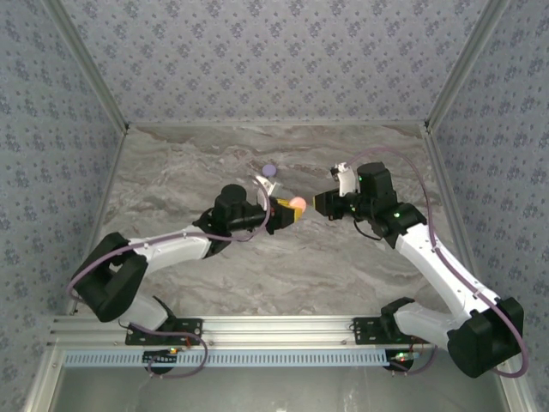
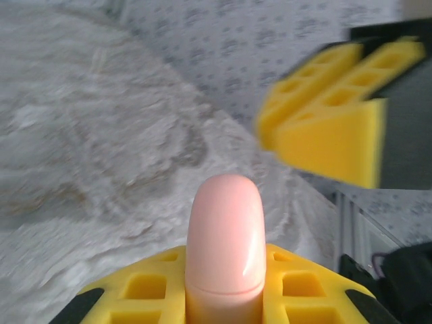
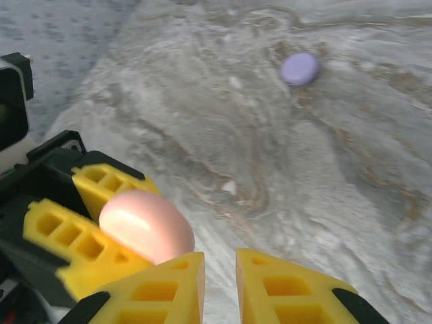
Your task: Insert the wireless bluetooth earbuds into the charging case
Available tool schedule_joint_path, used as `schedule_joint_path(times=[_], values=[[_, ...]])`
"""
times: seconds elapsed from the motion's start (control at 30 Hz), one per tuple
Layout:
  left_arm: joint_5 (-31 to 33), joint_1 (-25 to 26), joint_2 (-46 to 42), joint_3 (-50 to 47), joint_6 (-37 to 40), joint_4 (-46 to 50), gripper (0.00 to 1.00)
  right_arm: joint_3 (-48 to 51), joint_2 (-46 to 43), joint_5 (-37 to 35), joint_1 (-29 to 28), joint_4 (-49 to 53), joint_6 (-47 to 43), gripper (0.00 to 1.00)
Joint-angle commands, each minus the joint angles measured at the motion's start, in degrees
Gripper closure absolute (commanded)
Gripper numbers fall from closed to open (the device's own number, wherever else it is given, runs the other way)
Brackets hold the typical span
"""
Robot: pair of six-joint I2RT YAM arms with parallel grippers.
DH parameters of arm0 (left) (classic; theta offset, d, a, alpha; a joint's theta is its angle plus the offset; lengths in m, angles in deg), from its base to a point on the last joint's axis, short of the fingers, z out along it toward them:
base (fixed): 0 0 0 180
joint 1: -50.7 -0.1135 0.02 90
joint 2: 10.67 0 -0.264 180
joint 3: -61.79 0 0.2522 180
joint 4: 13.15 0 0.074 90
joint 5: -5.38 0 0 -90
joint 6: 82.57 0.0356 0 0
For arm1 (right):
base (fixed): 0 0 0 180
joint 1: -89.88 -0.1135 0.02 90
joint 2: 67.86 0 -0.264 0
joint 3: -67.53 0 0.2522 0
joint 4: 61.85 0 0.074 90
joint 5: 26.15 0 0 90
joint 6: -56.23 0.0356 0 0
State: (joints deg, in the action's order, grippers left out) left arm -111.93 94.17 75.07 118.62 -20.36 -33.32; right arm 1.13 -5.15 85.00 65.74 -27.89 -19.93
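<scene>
Over mid-bench in the top view, the left gripper is clamped on a pink case, which looks lifted off the surface and is pointed at the right gripper. The two grippers sit tip to tip, just beside each other. A purple disc lies flat on the bench behind the left gripper, apart from both.

Left wrist view: the case stands upright between the yellow fingers, rounded end out. A thin seam runs low across it, so I judge it closed. The right gripper is at upper right, blurred, near the case but not touching it.

Right wrist view: the right gripper's own fingers sit at the bottom edge with a narrow gap and nothing in it, so it is cracked open and empty. The case sits just beside its left-hand tip; whether they touch I cannot tell. A tiny pale bit on the bench between the grippers and the purple disc is just a marble fleck. A pale speck left of the disc looks like another marble fleck.

Progress, my read: late.
- Done: the case is picked up and presented.
- Most likely done too: the earbuds are in the case, and its lid is shut.
- Left to do: set the closed case down and let go.
</scene>
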Motion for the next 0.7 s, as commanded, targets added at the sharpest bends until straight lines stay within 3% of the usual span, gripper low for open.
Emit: schedule_joint_path(times=[0.0,0.27,0.67], values=[[3.9,-1.4,1.6,4.0,-3.9,9.4,1.00,0.2,-0.4,-8.9,0.1,3.3,0.6,0.78],[6.8,-6.2,9.3,16.0,-5.4,33.1,1.00,1.0,0.8,-10.4,0.4,4.6,1.0,0.76],[4.2,-11.8,21.8,26.4,-5.4,40.8,1.00,1.1,2.1,-10.3,0.4,5.7,1.2,0.75]])
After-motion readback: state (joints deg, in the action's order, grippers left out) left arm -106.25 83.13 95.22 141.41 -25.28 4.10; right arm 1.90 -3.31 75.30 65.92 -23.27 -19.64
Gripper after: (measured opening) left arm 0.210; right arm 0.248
